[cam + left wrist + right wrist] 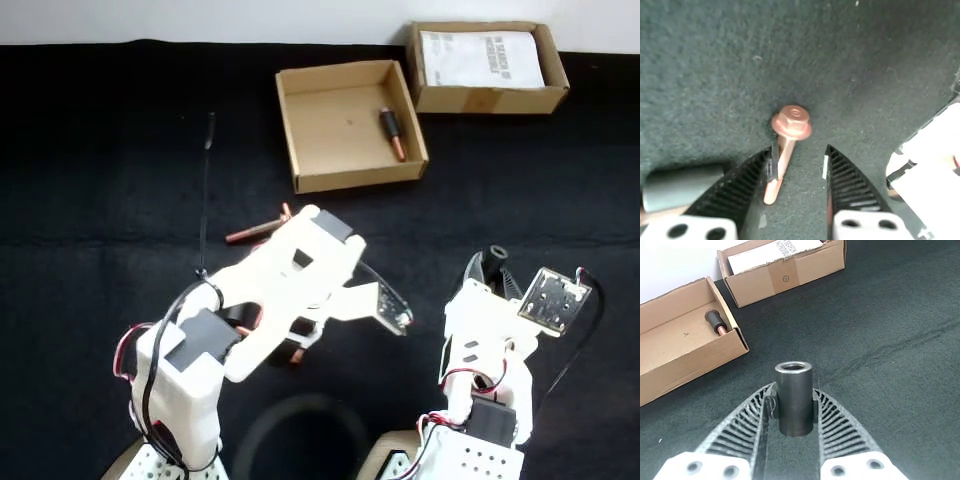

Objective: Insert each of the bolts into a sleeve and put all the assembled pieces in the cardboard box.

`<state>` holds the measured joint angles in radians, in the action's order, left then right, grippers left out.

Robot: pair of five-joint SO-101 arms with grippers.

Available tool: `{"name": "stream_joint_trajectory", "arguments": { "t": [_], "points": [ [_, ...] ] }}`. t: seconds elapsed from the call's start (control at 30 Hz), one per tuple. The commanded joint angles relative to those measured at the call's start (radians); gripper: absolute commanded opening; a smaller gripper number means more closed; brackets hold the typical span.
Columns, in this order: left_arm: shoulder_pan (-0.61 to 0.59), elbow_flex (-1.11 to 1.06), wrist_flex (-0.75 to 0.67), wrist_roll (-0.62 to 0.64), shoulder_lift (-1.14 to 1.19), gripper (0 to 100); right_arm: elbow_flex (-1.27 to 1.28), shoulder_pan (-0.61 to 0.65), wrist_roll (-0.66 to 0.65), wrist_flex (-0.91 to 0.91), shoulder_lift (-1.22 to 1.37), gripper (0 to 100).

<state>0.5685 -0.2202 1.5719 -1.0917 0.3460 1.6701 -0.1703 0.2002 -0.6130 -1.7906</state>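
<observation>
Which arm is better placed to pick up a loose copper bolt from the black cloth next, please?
The left. The left hand is open around a bolt, which lies between its fingers, touching one. The right hand is shut on an upright sleeve, so it is not free.

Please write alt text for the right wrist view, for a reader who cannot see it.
The right gripper holds a dark metal sleeve, open end visible, above a black table cover. Behind it, an open cardboard box holds one assembled piece; a second box holds paper.
</observation>
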Motion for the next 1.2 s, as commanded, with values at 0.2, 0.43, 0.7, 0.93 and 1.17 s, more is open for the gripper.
{"name": "stream_joint_trajectory", "arguments": {
  "t": [0.2,0.43,0.7,0.93,1.17],
  "points": [
    [0.056,-0.005,-0.025,0.029,-0.002,16,0.131,-0.005,-0.012,0.016,-0.019,0.8],
    [0.051,-0.048,-0.026,0.031,-0.002,2,0.128,-0.007,-0.014,0.019,-0.019,0.8],
    [0.048,-0.081,-0.137,0.222,-0.016,1,0.120,-0.008,-0.012,0.022,-0.019,0.8],
    [0.048,0.013,-0.086,0.371,-0.108,1,0.070,-0.010,-0.009,0.022,-0.019,0.8],
    [0.048,-0.077,-0.091,0.374,-0.183,1,0.059,-0.010,-0.011,0.022,-0.019,0.8]
  ]
}}
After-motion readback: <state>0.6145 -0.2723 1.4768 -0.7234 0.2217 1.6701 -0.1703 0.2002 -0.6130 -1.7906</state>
